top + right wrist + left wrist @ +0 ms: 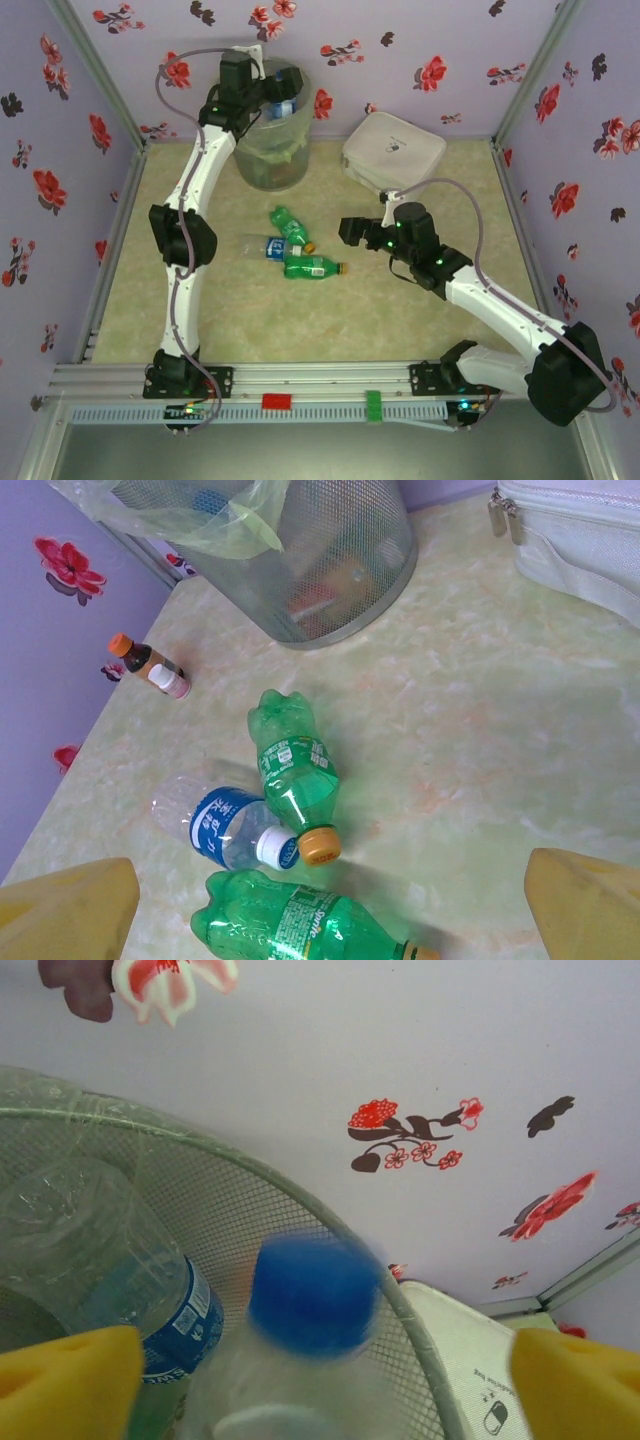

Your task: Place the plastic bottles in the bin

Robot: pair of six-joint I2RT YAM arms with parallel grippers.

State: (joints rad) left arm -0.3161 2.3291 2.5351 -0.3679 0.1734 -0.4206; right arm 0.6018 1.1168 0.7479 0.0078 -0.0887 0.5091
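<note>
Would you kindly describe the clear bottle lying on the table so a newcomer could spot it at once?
Find the bin at the far left of the table; in front of it, three bottles lie clustered. The clear bottle is the leftmost, with a blue label and white cap, whereas its neighbours are two green bottles.

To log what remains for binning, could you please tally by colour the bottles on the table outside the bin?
Green bottles: 2
Clear bottle with blue label: 1
Tiny bottles by the wall, one brown, one pink: 2
Total: 5
</note>
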